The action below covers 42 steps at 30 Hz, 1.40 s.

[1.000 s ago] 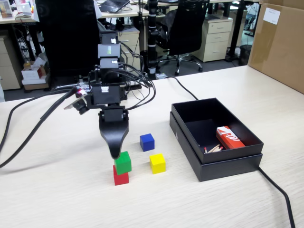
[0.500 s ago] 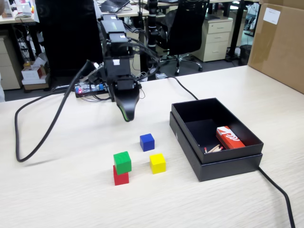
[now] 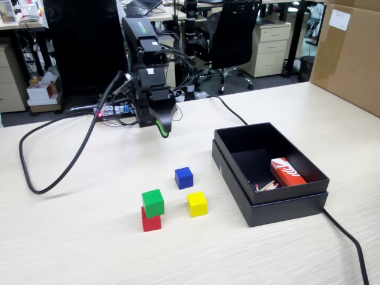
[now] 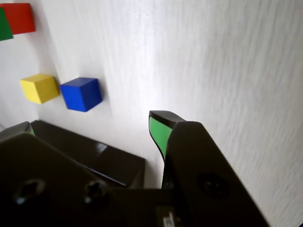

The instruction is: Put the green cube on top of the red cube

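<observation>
Office desk w/ pale wood top (image 3: 89,249): I see the green cube (image 3: 153,202) already sitting on the red cube (image 3: 151,222), a bit skewed, gripper (image 3: 162,128) raised well away near arm base, holding nothing, can't tell jaw gap, so task looks done.
</observation>
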Each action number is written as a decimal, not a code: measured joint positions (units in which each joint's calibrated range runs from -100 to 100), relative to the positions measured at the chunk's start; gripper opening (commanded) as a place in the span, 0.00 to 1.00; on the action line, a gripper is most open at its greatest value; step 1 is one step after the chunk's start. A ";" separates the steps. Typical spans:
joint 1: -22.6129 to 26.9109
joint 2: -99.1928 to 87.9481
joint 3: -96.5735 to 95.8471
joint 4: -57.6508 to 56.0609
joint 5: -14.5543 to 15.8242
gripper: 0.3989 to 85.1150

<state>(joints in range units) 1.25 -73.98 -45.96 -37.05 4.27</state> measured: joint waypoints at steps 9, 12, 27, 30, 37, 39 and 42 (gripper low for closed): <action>0.24 -16.18 -19.99 8.75 -0.10 0.58; 0.24 -21.10 -24.28 11.46 -0.39 0.58; -0.44 -24.85 -41.08 27.87 -5.27 0.61; -0.20 -25.50 -45.37 33.60 -5.57 0.61; -0.10 -25.63 -49.84 39.88 -6.59 0.60; -0.10 -25.63 -49.84 39.88 -6.59 0.59; -0.05 -25.50 -49.84 39.88 -6.74 0.59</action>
<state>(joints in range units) 1.20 -99.48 -95.80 2.83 -2.47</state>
